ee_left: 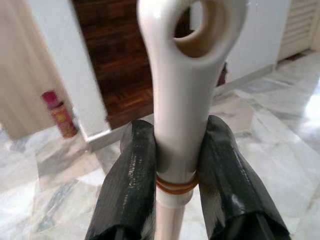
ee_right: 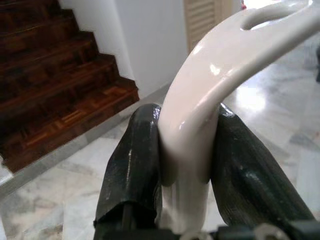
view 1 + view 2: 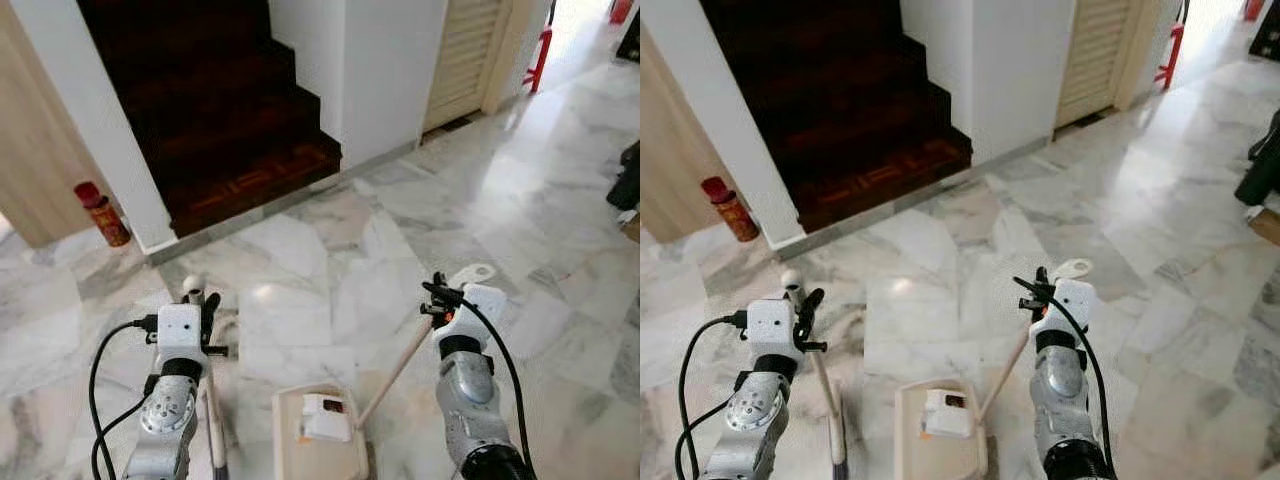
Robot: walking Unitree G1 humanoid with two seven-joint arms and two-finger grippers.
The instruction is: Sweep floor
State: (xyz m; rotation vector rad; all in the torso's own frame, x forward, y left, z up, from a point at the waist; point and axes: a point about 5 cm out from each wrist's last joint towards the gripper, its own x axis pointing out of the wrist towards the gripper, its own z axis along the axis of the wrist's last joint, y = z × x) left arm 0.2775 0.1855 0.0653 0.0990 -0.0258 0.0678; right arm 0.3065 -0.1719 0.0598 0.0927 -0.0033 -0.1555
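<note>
The left end effector (image 1: 175, 165) is clenching the top of a cream broom handle (image 1: 177, 100), its two black fingers (image 1: 132, 185) pressing on either side just below the hanging hole. The right end effector (image 2: 185, 165) is likewise gripping the curved top of the dustpan handle (image 2: 210, 95). The dustpan (image 3: 320, 440) is resting on the marble floor (image 3: 330, 260) near the robot, between its arms, and the broom shaft (image 3: 825, 395) is running down to the floor on the near left.

Both tools are in hand, so the sweeping looks ready to begin or only just begun; a white piece of litter is lying in the dustpan, and the floor stretching to the far stairs (image 3: 230, 130) is probably waiting to be covered.

The head views are showing the dustpan, the red can (image 3: 103, 214) at far left and the whole room layout, while the wrist views are giving the close detail of each grip.
</note>
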